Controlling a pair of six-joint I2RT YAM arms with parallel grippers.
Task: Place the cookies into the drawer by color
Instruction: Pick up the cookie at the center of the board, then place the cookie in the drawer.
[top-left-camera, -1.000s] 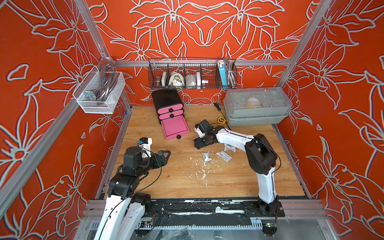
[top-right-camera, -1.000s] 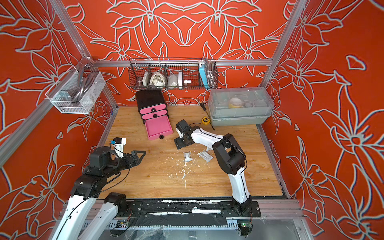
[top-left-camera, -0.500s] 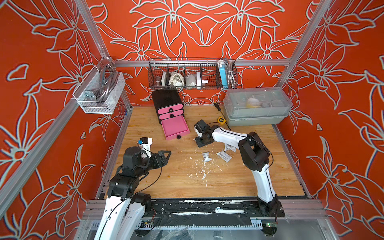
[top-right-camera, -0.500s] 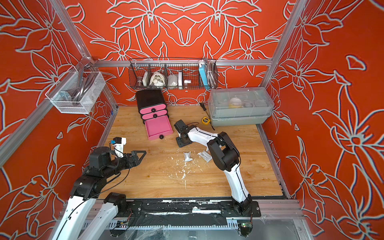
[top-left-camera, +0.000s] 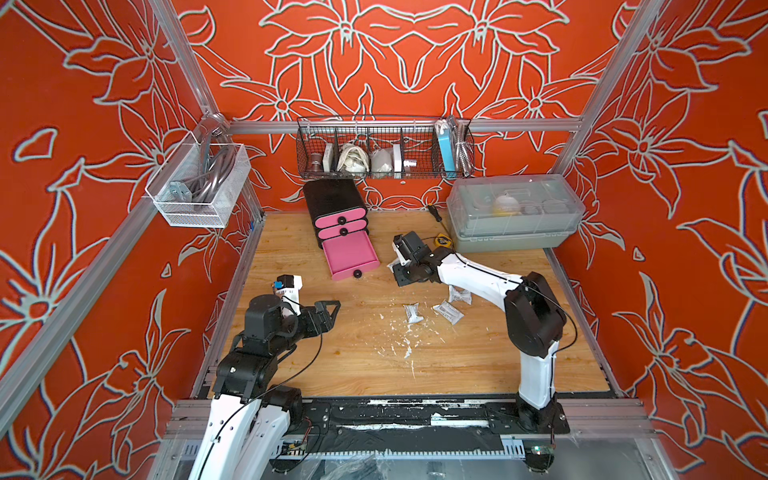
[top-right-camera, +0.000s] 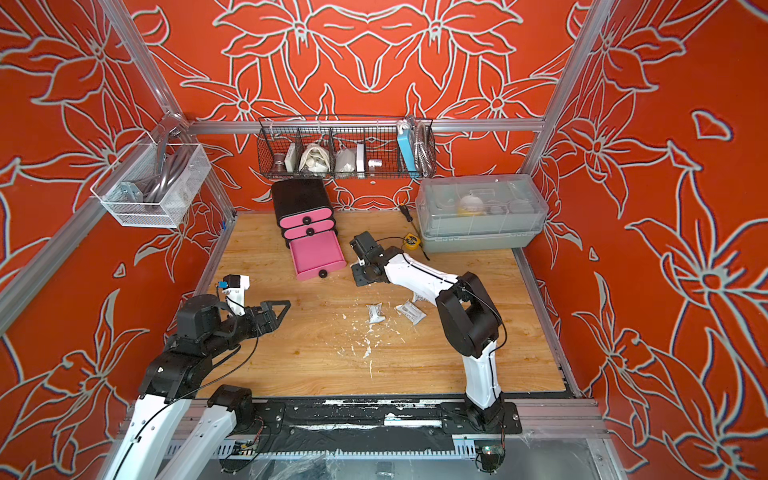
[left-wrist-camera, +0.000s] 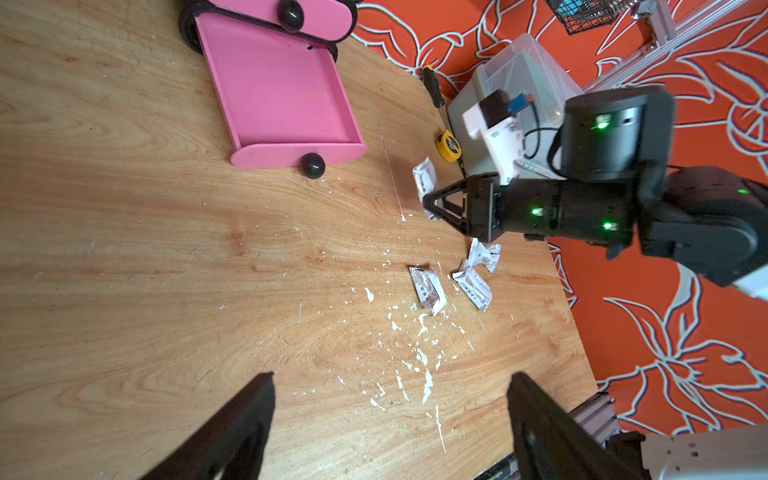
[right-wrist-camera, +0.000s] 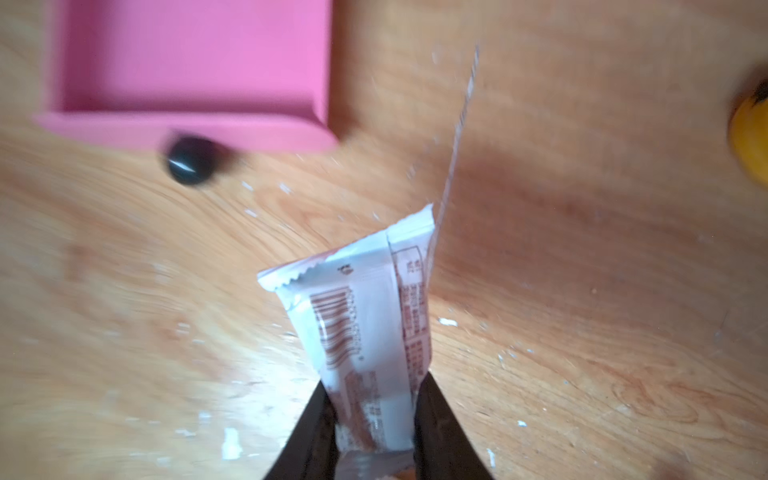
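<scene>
The drawer (top-left-camera: 334, 199) is a black chest at the back, and its bottom pink drawer (top-left-camera: 351, 253) is pulled out and looks empty. Just right of that drawer's front, my right gripper (right-wrist-camera: 374, 380) is shut on a white cookie (right-wrist-camera: 365, 316), low over the table; the left wrist view also shows this cookie (left-wrist-camera: 424, 180). Three more white cookies lie on the wood: one (top-left-camera: 412, 312), a second (top-left-camera: 448, 311) and a third (top-left-camera: 459, 295) partly under the right arm. My left gripper (top-left-camera: 330, 309) hangs open and empty at the table's left, its wide gap (left-wrist-camera: 390, 376) over bare wood.
A grey lidded box (top-left-camera: 513, 216) stands at the back right, with a yellow tape measure (top-left-camera: 442, 240) and a screwdriver (top-left-camera: 434, 212) beside it. White flakes (top-left-camera: 399, 340) are scattered mid-table. A wire basket (top-left-camera: 384, 149) hangs on the back wall and a white basket (top-left-camera: 199, 183) on the left wall.
My right gripper's jaws have closed on the white cookie beside the open drawer, and the right arm's elbow has shifted. The left arm has hardly moved.
</scene>
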